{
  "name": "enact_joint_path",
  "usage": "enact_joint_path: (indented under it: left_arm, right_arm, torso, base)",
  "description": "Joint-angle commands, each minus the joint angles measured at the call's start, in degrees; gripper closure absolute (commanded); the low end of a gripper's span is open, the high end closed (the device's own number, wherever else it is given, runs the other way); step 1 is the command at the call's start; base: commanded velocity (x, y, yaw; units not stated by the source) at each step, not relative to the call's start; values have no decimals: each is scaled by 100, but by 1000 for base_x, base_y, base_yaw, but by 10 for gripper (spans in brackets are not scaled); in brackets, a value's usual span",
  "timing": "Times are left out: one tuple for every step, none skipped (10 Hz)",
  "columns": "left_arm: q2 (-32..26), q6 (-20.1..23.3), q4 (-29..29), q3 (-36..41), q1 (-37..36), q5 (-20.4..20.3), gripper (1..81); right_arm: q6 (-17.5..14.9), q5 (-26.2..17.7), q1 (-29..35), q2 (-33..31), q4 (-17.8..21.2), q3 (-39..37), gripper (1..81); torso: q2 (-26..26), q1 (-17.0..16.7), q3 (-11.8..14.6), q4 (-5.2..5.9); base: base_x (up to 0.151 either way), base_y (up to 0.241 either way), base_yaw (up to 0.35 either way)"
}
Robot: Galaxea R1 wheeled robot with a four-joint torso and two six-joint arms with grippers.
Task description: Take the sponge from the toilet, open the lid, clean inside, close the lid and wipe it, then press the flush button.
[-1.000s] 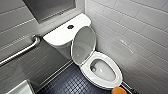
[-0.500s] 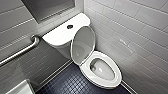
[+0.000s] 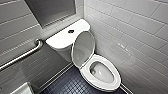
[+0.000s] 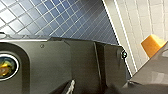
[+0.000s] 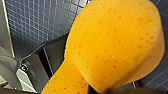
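The lid has not shifted since earlier: it stands raised over the toilet. The right fingers clench the sponge at its waist, its long axis pointing away from them, above the floor tiles.

A shiny metal grab bar runs along the grey tiled wall. The floor is made of small dark blue squares. A dark flat panel sits high on the wall.
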Motion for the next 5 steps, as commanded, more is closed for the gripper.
enact_joint_path:
  left_arm:
    - [-309, -354, 18, 214, -379, 326, 10]
    - [-354, -424, 0, 214, -527, 317, 10]
    - [-450, -661, -62, 205, -774, 326, 10]
    - [-521, -829, -62, 240, -984, 326, 10]
    - [-608, -1188, -62, 310, -1248, 326, 10]
  right_arm:
    - [-38, 177, -466, 170, -108, -330, 811]
    - [-47, 284, -632, 241, -108, -464, 811]
    - [-56, 310, -800, 294, -117, -482, 811]
    - [-82, 354, -1010, 347, -134, -525, 811]
    - [-126, 617, -1231, 452, -257, -648, 811]
  torso:
    - [0, 0, 139, 0]
    - [0, 0, 18, 0]
    - [0, 0, 42, 0]
    - [0, -2, 64, 0]
    - [0, -5, 59, 0]
  base:
    - [0, 0, 0]
    - [0, 0, 0]
    - [0, 0, 0]
    - [0, 0, 0]
    - [0, 0, 0]
